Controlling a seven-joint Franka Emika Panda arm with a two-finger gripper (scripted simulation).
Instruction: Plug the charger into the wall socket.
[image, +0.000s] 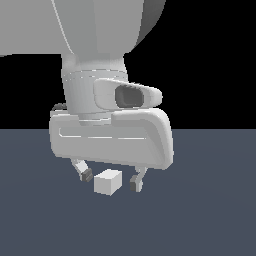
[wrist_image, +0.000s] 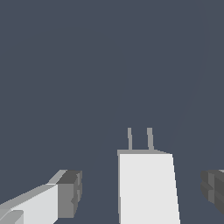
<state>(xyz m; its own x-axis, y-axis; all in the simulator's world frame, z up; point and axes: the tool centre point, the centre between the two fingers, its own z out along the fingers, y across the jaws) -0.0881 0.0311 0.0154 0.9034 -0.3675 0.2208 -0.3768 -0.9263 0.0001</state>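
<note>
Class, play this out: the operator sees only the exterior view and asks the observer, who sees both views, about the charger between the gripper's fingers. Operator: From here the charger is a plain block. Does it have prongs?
Observer: Yes. In the wrist view two thin prongs stick out of the charger at one end face.
Operator: Are the fingers touching it yet?
Observer: No. The wrist view shows floor in the gaps between the charger and each dark finger pad; the gripper is open.
Operator: Is the wall socket ahead of the prongs?
Observer: Neither view shows it; past the prongs there is only bare floor.
</note>
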